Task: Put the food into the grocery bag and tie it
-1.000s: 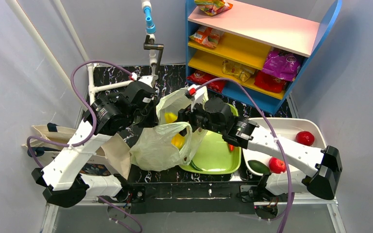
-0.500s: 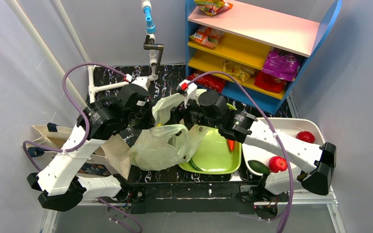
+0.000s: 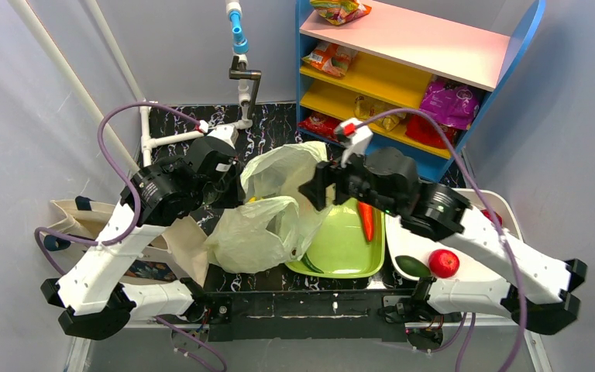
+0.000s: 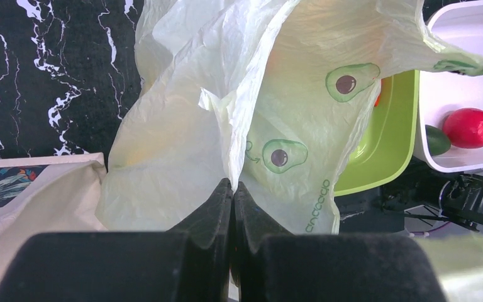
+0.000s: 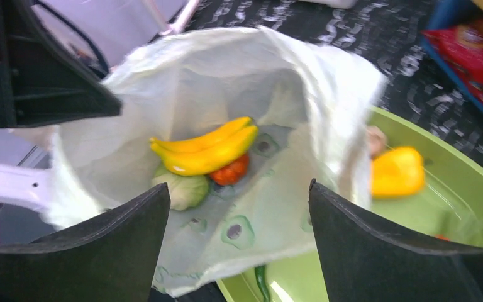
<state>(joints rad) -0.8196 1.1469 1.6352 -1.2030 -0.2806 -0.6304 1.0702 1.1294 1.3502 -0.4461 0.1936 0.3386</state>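
The pale-green grocery bag point(image 3: 263, 221) lies open in the middle, partly on the green tray point(image 3: 349, 252). My left gripper point(image 4: 233, 186) is shut on a fold of the bag's rim point(image 4: 226, 119); in the top view it point(image 3: 231, 188) sits at the bag's left side. My right gripper point(image 5: 238, 189) is open and empty above the bag mouth; in the top view it point(image 3: 316, 190) sits at the bag's right. Inside the bag point(image 5: 277, 94) lie yellow bananas point(image 5: 204, 146), an orange-red tomato point(image 5: 230, 170) and a green cabbage point(image 5: 181, 189).
On the green tray point(image 5: 459, 189) lie a yellow pepper point(image 5: 397, 171), a carrot point(image 3: 366, 221) and a green chili point(image 5: 261, 280). A white bin point(image 3: 441, 203) on the right holds red fruit point(image 3: 444, 263). The shelf point(image 3: 403, 58) behind holds snack packets. A beige tote point(image 3: 85, 217) lies left.
My right gripper has drawn back up and to the right, away from the bag mouth, uncovering the carrot on the tray. My left gripper still holds the bag rim, hardly moved.
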